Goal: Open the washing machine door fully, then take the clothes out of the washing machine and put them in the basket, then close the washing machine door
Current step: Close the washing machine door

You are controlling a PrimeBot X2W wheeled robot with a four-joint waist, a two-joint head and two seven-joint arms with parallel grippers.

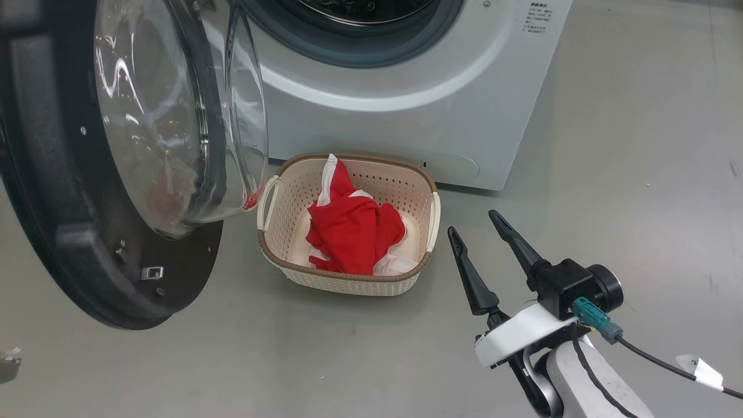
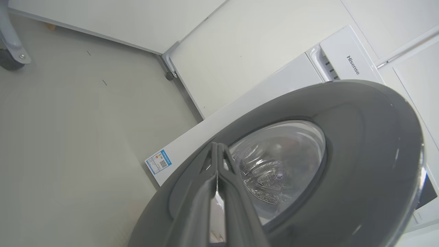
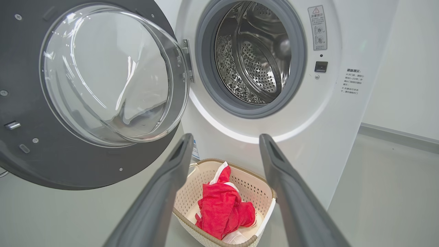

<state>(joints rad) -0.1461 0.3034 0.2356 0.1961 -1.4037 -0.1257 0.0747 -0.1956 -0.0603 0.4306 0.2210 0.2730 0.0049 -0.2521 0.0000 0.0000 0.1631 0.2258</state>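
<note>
The washing machine door (image 1: 64,191) stands swung open at the left, its glass bowl (image 1: 174,116) bulging toward the basket. The washing machine (image 1: 406,116) is behind, and its steel drum (image 3: 253,51) looks empty. The cream basket (image 1: 273,209) sits on the floor before the machine with the red and white clothes (image 1: 354,232) in it. My right gripper (image 1: 473,223) hovers open just right of the basket, nothing between its fingers. In the right wrist view the right gripper (image 3: 226,137) frames the basket (image 3: 240,169) and clothes (image 3: 223,209). My left gripper (image 2: 216,146) is shut, its tips at the outer face of the door (image 2: 360,144); whether they touch it I cannot tell.
Grey floor (image 1: 638,174) stretches to the right of the machine. A caster wheel (image 2: 10,58) and white wall panels (image 2: 240,51) lie beyond the door on its outer side. A blue label (image 2: 158,162) marks the machine's lower front. A cable (image 1: 656,360) trails from my right wrist.
</note>
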